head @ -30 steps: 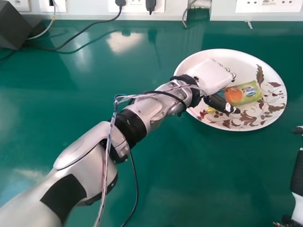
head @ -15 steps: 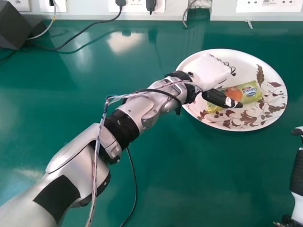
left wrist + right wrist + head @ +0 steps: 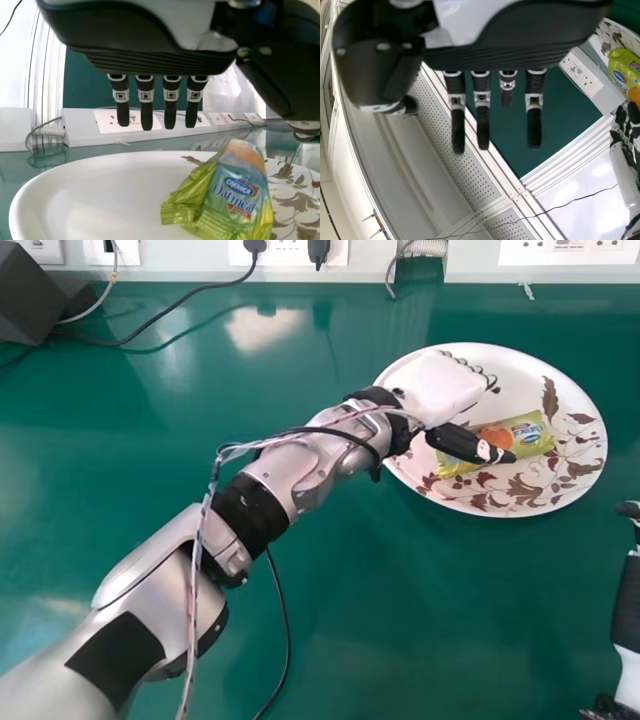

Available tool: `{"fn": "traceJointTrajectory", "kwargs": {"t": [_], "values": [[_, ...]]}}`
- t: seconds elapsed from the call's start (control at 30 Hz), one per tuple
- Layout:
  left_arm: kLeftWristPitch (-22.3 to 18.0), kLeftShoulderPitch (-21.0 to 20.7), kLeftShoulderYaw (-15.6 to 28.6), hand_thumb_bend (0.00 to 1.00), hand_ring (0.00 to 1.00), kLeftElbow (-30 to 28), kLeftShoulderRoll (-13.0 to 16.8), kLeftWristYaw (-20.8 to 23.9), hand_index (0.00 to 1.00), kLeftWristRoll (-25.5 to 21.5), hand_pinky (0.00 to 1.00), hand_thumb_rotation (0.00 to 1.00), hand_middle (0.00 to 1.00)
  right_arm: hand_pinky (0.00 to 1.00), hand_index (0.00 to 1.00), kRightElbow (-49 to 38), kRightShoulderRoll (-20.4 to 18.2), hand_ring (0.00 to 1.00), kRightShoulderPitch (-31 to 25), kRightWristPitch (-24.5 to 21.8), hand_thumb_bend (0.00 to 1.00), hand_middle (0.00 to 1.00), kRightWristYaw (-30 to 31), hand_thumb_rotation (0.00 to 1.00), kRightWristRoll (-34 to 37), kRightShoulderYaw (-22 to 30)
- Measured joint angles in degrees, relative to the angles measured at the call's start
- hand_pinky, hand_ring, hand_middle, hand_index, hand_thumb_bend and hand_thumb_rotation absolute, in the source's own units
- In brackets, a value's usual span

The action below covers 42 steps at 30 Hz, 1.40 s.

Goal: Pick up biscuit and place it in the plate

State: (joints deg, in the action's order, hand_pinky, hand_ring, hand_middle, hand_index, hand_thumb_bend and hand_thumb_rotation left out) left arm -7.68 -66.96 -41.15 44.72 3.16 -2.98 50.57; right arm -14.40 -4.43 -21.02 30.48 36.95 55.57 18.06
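The biscuit packet [image 3: 529, 434] is lying inside the plate [image 3: 515, 375], its long axis slanting from near-left to far-right. The left hand [image 3: 438, 387], wide open, is hovering over the plate's far-left part, its thumb crossing above the packet, so withdrawing is probably needing care. The right hand [image 3: 495, 47] is waiting right of the plate, fingers also wide.

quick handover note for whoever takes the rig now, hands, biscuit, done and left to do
Left hand: over the plate, fingers straight, holding nothing.
Right hand: off to the right of the plate, fingers straight, empty.
Biscuit: in its wrapper, lying on the plate.
Done: biscuit placed.
Left to do: probably just draw the left hand clear without nudging the packet.
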Motion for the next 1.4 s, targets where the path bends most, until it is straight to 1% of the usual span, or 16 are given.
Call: {"fn": "traceJointTrajectory", "kwargs": {"t": [0.1,0.2,0.37,0.43,0.5,0.67,0.73,0.8,0.97,1.13,1.27,1.4], "values": [[-0.40,0.98,0.34,1.00,0.90,-1.30,0.56,0.16,0.92,-0.04,0.88,0.60,0.94,0.49,0.66,0.20,0.04,0.63,0.17,0.05,0.77,0.69,0.51,0.07,-0.07,0.13],[-0.53,1.42,1.06,1.00,0.90,-2.25,1.08,0.25,0.92,-0.06,0.88,0.60,0.94,0.48,0.66,0.72,0.14,0.61,0.52,0.09,0.77,0.67,1.47,0.06,-0.01,0.58],[-0.78,2.43,1.90,1.00,0.91,-3.68,1.69,0.41,0.93,-0.10,0.87,0.62,0.95,0.51,0.67,0.99,0.19,0.63,0.79,0.10,0.77,0.67,1.73,0.05,-0.13,0.95],[-0.95,2.97,2.17,1.00,0.93,-4.04,1.74,0.43,0.94,-0.16,0.88,0.63,0.96,0.52,0.67,1.01,0.20,0.64,0.80,0.07,0.78,0.67,1.73,0.05,-0.12,0.95],[-1.29,3.24,2.58,1.00,0.94,-4.37,1.81,0.77,0.94,-0.27,0.89,0.62,0.97,0.51,0.67,1.21,0.22,0.63,0.85,-0.09,0.80,0.67,1.87,0.03,-0.03,0.99],[-2.61,4.69,4.49,1.00,0.94,-6.85,2.56,1.92,0.93,-2.06,0.89,0.63,0.96,0.49,0.69,1.60,0.27,0.60,1.11,-0.81,0.78,0.64,2.32,0.02,0.18,1.15],[-3.20,5.89,5.23,1.00,0.94,-8.64,3.54,1.82,0.94,-2.77,0.90,0.64,0.96,0.48,0.69,1.59,0.30,0.59,1.23,-0.85,0.78,0.65,2.32,0.01,0.17,1.16],[-4.11,7.30,6.44,1.00,0.94,-10.35,4.60,1.79,0.94,-4.29,0.90,0.64,0.96,0.49,0.70,1.59,0.32,0.61,1.27,-0.89,0.77,0.67,2.35,0.00,0.17,1.20],[-5.70,9.92,8.01,1.00,0.94,-12.74,7.14,1.78,0.94,-5.71,0.91,0.63,0.96,0.53,0.72,1.69,0.38,0.67,1.44,-1.11,0.72,0.72,2.70,0.00,0.20,1.61],[-7.66,13.10,10.46,1.00,0.98,-17.29,8.82,2.02,0.96,-8.40,0.98,0.62,0.97,0.54,0.73,2.02,0.50,0.69,1.80,-2.09,0.70,0.76,3.27,0.00,0.64,1.98],[-9.09,14.45,12.34,1.00,0.98,-20.16,9.94,1.98,0.96,-9.72,0.98,0.63,0.97,0.51,0.71,2.35,0.61,0.65,2.20,-2.19,0.72,0.73,3.50,0.00,0.62,2.12],[-9.92,15.65,14.93,1.00,0.98,-23.39,11.01,1.93,0.97,-11.52,0.98,0.63,0.97,0.53,0.70,2.62,0.70,0.65,2.53,-2.21,0.71,0.71,3.50,0.00,0.55,2.30]]}}
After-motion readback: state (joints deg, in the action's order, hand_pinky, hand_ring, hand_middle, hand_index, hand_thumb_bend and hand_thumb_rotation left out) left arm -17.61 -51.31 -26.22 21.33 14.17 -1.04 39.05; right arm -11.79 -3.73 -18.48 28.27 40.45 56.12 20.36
